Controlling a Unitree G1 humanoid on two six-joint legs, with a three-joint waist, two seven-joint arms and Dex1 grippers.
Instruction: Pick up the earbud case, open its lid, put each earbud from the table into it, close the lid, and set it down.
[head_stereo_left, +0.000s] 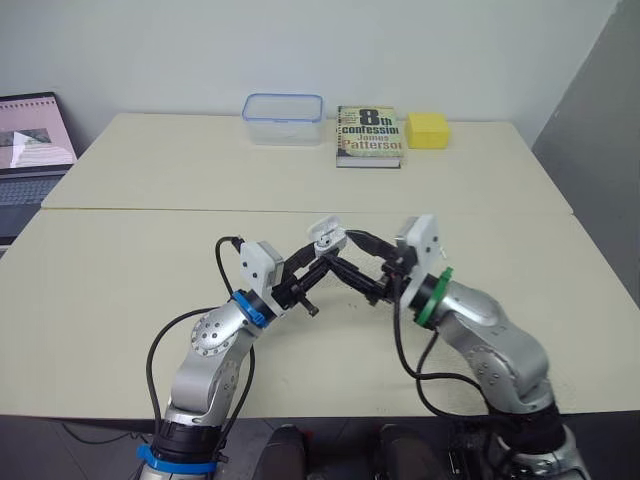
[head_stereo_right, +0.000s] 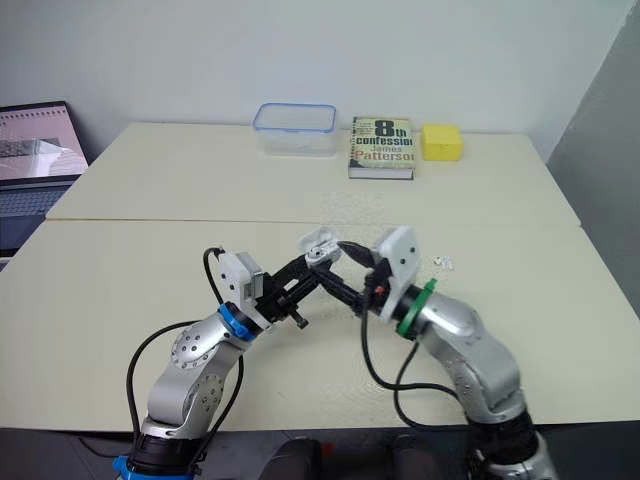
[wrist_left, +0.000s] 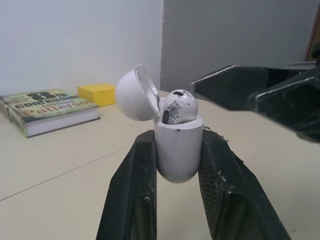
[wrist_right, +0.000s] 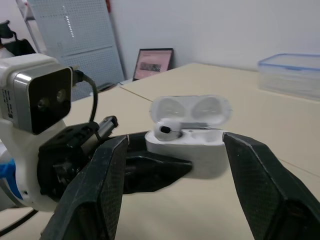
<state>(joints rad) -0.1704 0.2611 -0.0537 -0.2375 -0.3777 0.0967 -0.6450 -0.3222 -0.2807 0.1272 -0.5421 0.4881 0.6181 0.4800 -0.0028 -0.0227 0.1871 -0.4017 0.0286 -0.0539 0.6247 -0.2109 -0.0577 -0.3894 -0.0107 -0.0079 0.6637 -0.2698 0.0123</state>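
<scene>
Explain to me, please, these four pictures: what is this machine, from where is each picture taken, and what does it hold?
It is a humanoid robot with two arms. Two pictures come from its head, looking down at a table; two come from cameras on its wrists. The left gripper holds a white earbud case, lid open, one earbud seated inside. The right gripper is open close to the case. At the far edge lie a clear plastic container, a book and a yellow block; a laptop stands at the left.

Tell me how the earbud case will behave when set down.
The case has a rounded bottom, so it would probably tip if stood upright. Its smooth shell may slip in the left gripper. The open lid looks thin, likely fragile.
</scene>
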